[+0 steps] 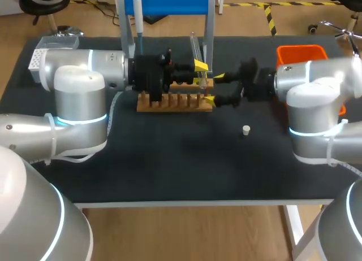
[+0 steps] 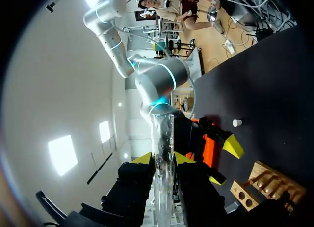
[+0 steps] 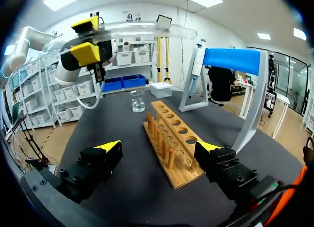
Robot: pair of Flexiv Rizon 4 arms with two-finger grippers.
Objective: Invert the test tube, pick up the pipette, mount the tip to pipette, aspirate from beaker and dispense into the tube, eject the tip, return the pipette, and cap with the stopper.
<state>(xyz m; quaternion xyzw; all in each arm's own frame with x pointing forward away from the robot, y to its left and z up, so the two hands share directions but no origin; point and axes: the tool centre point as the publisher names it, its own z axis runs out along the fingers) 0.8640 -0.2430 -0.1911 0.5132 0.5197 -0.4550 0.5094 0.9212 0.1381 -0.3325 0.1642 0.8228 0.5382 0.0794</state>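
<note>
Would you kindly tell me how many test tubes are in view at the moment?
1. The test tube is gripped in the left end effector, held in the air near the wooden rack; the rack's visible holes look empty.

No legible text or labels anywhere

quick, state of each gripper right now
Left gripper: closed, holding the test tube.
Right gripper: open, holding nothing.
</note>
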